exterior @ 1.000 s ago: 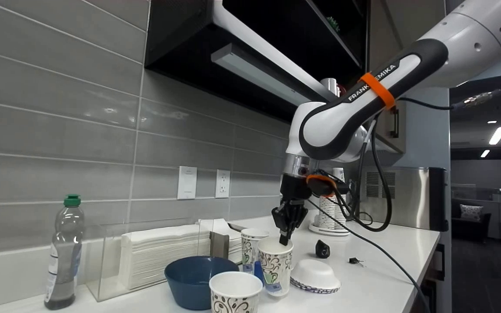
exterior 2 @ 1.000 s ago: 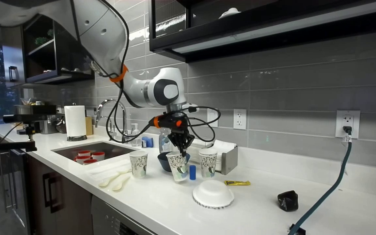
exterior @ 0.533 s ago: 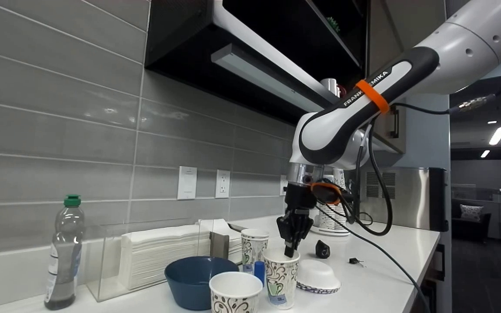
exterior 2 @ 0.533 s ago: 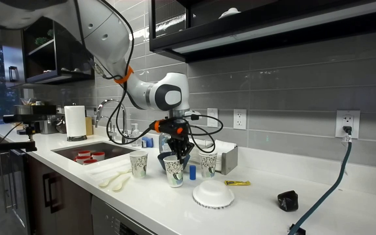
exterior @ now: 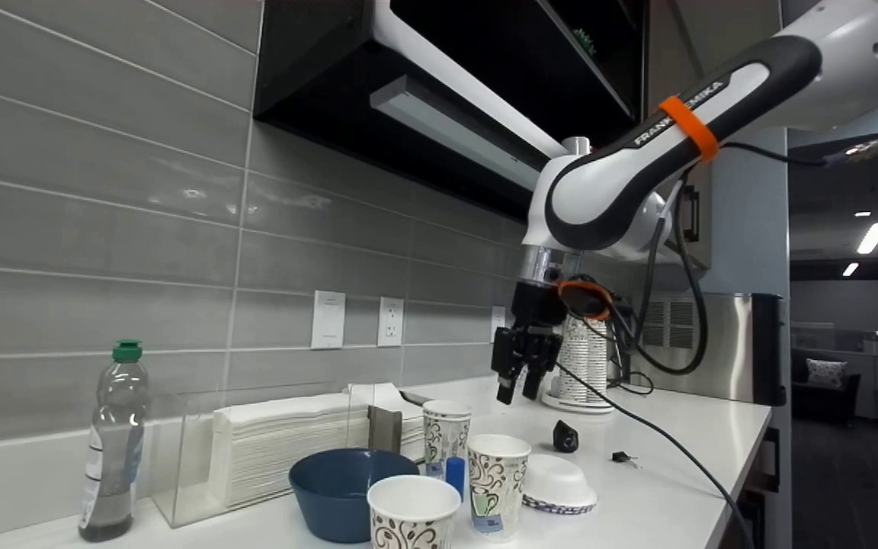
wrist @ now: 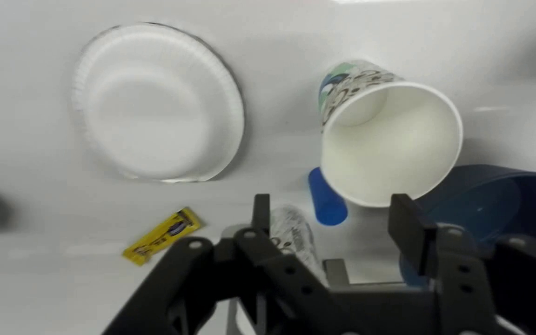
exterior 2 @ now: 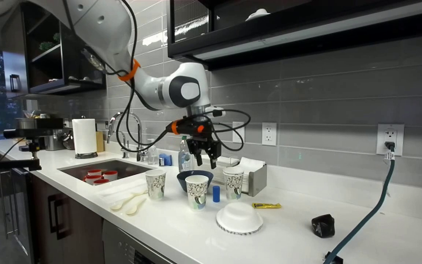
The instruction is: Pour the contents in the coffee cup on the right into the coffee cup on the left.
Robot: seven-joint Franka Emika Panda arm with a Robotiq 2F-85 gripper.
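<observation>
Right of centre, the black two-fingered gripper [exterior: 518, 389] is hanging, fingertips parted. Lower in frame, a tapered, brown-patterned white paper cup [exterior: 498, 488] is standing upright. A round dark-blue bowl [exterior: 331, 512] is resting lower centre; a green-capped plastic bottle [exterior: 113, 454] is standing lower left.

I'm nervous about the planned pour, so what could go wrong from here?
If lowered to grasp, the open black fingers could topple the upright blue cylinder near the white brown-swirled paper cup, the middle one in an exterior view. Squeezed hard, that cup's paper wall may buckle. If it is the one to pour, nothing might come out: the wrist view shows no contents in it.
</observation>
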